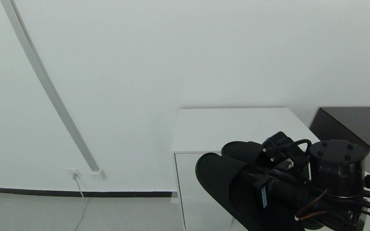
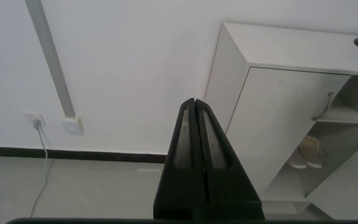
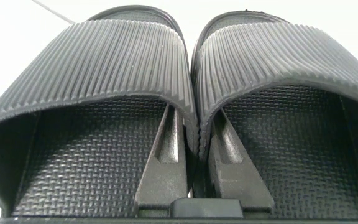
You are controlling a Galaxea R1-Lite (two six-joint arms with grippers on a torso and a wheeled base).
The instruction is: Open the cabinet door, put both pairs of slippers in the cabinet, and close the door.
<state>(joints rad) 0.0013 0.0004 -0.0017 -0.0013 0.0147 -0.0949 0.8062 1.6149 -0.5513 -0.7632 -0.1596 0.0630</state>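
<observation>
My right gripper point(image 3: 196, 115) pinches the adjoining straps of the black slippers point(image 3: 123, 62), so the pair goes as one into the open cabinet point(image 2: 291, 48); left gripper point(image 2: 194, 104) closed tight, empty.

Readable text: none in any view.
Small white-and-blue sticker point(image 1: 264, 196): stuck on the black right arm housing point(image 1: 284, 189), just beside the black ribbed rubber slippers point(image 1: 223, 173); it carries print, but the print is too small to make out.
Slipper straps: moulded ribs and a pebbled footbed, with no legible lettering.
White wall socket plate point(image 1: 73, 173): markings cannot be told.
</observation>
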